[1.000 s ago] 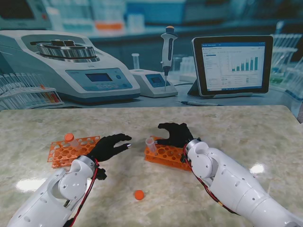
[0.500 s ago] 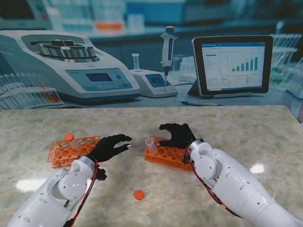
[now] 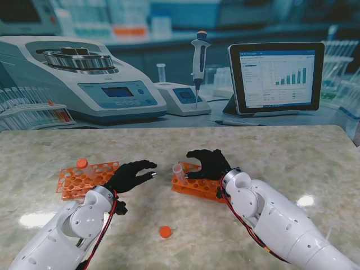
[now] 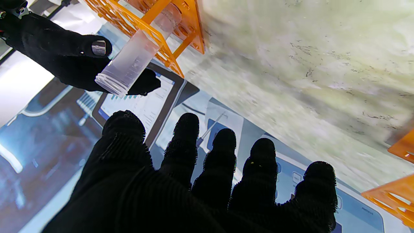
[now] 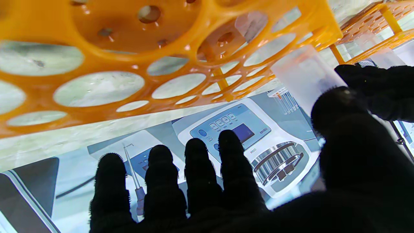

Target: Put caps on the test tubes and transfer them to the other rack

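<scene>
An uncapped clear tube (image 3: 179, 171) (image 4: 136, 58) (image 5: 304, 76) stands tilted in the left corner of the orange rack (image 3: 197, 184) (image 4: 168, 38) (image 5: 181, 48) at mid table. My right hand (image 3: 209, 163) (image 5: 226, 181) hovers over that rack with fingers apart, thumb close beside the tube; I cannot tell if it touches. My left hand (image 3: 130, 174) (image 4: 200, 181) floats open between the two racks, holding nothing. The second orange rack (image 3: 84, 178) on the left holds one tube with an orange cap (image 3: 82, 163). A loose orange cap (image 3: 165, 231) lies on the table nearer to me.
Along the back stand a centrifuge (image 3: 84, 79), a small device with a pipette (image 3: 198, 62), a tablet (image 3: 275, 77) and racks of tubes (image 3: 31, 109). The marble table top (image 3: 292, 152) reaches to the right.
My right hand has drawn slightly left and nearer the uncapped tube, with the forearm shifting left. My left hand has stayed where it was.
</scene>
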Controlling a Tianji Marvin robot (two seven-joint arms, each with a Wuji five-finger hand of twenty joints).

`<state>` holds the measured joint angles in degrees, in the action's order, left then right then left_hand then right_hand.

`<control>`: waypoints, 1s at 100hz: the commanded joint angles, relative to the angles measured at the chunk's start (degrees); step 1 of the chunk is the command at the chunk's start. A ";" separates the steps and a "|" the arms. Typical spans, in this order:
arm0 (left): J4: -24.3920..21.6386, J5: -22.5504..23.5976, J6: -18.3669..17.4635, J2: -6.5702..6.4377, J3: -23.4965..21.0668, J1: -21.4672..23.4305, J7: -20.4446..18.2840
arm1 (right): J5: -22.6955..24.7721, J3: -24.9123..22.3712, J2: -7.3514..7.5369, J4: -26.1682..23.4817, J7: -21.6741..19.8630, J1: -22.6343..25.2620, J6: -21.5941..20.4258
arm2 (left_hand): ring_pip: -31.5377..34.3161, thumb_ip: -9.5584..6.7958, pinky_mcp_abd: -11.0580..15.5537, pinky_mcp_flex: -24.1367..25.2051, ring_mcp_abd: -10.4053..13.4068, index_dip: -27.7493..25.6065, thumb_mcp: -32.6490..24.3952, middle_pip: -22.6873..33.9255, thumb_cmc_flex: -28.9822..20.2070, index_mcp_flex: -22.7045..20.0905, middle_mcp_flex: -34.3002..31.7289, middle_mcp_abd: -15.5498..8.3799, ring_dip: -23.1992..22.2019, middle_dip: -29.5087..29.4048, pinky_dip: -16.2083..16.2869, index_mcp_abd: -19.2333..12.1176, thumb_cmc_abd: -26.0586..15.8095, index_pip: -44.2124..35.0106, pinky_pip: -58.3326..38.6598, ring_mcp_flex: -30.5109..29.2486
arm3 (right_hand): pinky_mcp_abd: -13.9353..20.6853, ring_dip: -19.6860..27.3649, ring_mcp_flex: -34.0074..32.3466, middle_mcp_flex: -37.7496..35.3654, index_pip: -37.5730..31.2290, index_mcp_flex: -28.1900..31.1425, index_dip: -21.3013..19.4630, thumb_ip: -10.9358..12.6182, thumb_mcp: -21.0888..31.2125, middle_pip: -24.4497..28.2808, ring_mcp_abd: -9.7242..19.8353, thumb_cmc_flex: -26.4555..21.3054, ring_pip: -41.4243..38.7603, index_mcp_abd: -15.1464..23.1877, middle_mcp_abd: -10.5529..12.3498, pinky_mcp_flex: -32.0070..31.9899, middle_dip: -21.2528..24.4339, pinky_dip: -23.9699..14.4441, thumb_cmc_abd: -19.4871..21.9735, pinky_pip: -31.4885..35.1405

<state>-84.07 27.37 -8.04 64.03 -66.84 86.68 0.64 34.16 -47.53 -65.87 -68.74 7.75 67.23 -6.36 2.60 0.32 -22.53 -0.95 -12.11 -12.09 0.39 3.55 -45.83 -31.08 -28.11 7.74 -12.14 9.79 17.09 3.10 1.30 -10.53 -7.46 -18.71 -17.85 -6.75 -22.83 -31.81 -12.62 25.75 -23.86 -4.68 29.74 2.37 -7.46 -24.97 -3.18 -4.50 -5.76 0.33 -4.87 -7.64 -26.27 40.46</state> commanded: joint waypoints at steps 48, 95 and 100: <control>-0.17 -0.15 0.36 -0.05 0.38 -0.21 -0.56 | -1.58 4.02 -2.67 4.10 4.41 -2.20 2.25 | 0.07 0.15 -0.05 0.91 0.10 0.41 0.68 -0.85 -0.20 0.17 -0.21 -0.22 -0.68 -0.33 -0.01 -0.18 -2.36 0.96 1.02 -0.05 | -1.25 -0.08 -1.13 0.13 0.70 0.19 0.13 -1.72 4.19 0.68 -0.40 2.24 -0.93 -1.01 -1.28 -0.30 0.05 0.82 -2.89 1.18; -0.20 -0.14 0.40 -0.11 0.50 -0.24 -0.78 | -3.66 2.94 -3.09 2.76 4.95 -0.60 2.36 | 0.10 0.15 0.08 0.91 0.12 0.38 0.69 -0.82 -0.16 0.04 -0.24 -0.42 -0.70 -0.32 0.07 -0.26 -2.52 0.91 1.16 -0.12 | -1.36 -0.19 -1.80 -1.24 -1.07 1.53 -0.39 -0.59 -1.98 0.88 -0.19 -2.81 -0.80 1.51 -0.37 -0.44 -0.10 0.87 4.57 1.22; -0.21 -0.12 0.40 -0.11 0.50 -0.23 -0.80 | -3.71 2.87 -2.89 2.33 4.17 -0.48 2.18 | 0.09 0.15 0.06 0.94 0.06 0.37 0.68 -0.81 -0.19 0.02 -0.26 -0.30 -0.70 -0.31 0.07 -0.26 -2.49 0.89 1.19 -0.11 | -1.39 -0.23 -1.54 -0.93 -0.92 1.16 -0.31 -0.53 -2.37 0.80 -0.47 -2.09 -0.77 1.09 -0.46 -0.53 -0.10 0.88 4.24 1.19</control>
<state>-84.03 27.28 -7.82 63.99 -66.41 86.38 0.16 30.56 -44.88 -68.82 -65.40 13.07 66.16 -3.89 2.60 0.31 -22.53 -0.92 -12.11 -12.09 0.39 3.55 -45.83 -31.08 -28.12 7.74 -12.14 9.79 17.10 3.10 1.30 -10.53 -7.46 -18.71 -17.99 -6.85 -24.10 -32.60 -13.32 26.42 -23.94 -6.33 28.56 3.23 -7.64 -28.03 -3.60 -3.43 -6.30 0.55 -4.87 -7.63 -22.63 41.29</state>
